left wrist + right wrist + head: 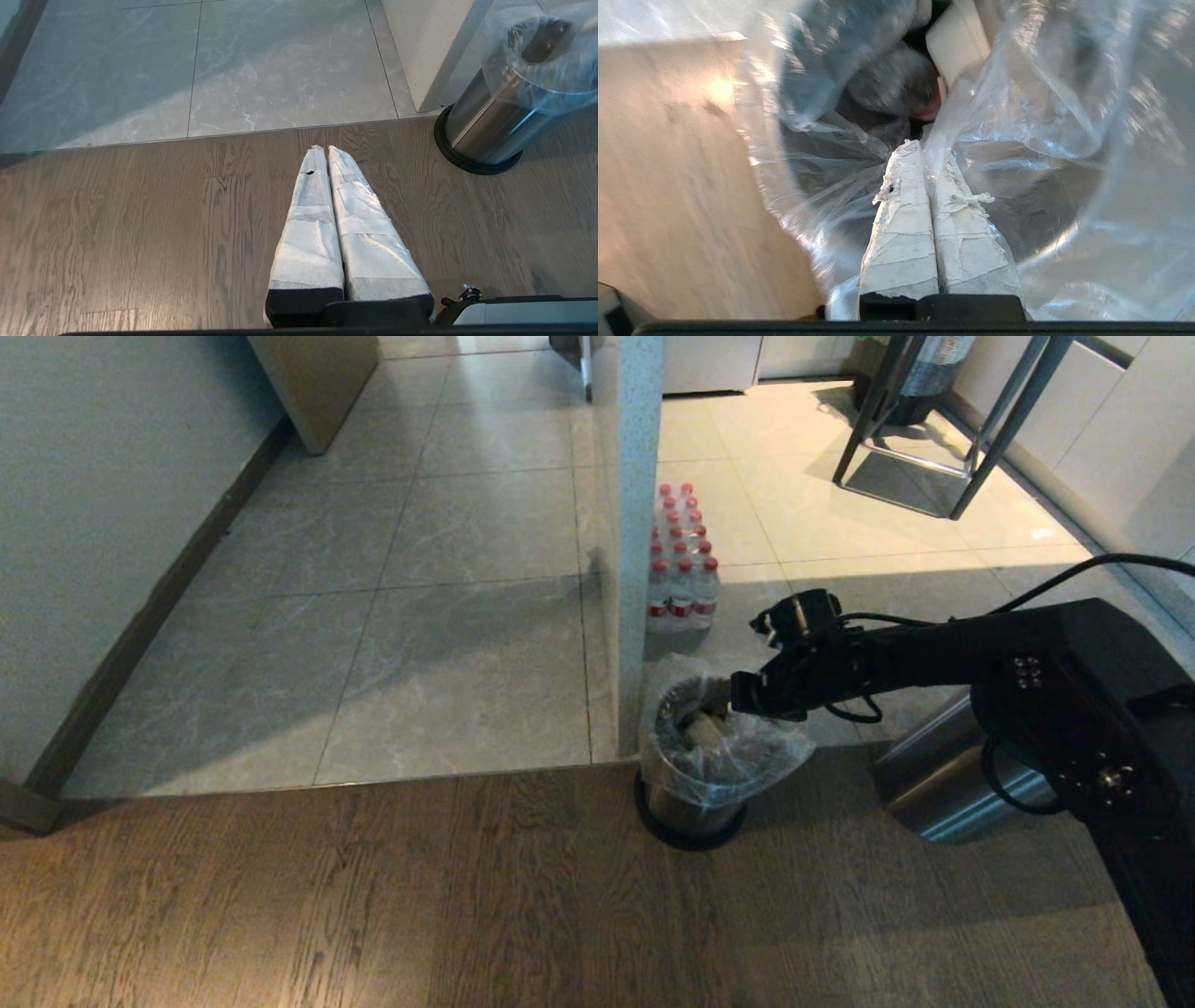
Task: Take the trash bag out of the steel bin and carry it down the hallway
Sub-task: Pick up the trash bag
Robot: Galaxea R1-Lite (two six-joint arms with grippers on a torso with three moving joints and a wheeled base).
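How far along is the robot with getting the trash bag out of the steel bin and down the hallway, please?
Done: the right gripper has reached the bin mouth and is shut on the trash bag near its rim. In hand: the lift has barely begun, as the bag sits inside the steel bin, still draped over its top. Left: pulling it clear and carrying it down the hallway. The left gripper is shut, idle over the wood floor.

The steel bin (689,807) stands on the wood floor (373,896), just at its edge with the tiled hallway (420,569), against a pillar (635,523). The trash bag (747,747) lines it. A bottle pack (681,560) sits behind, beside the pillar.
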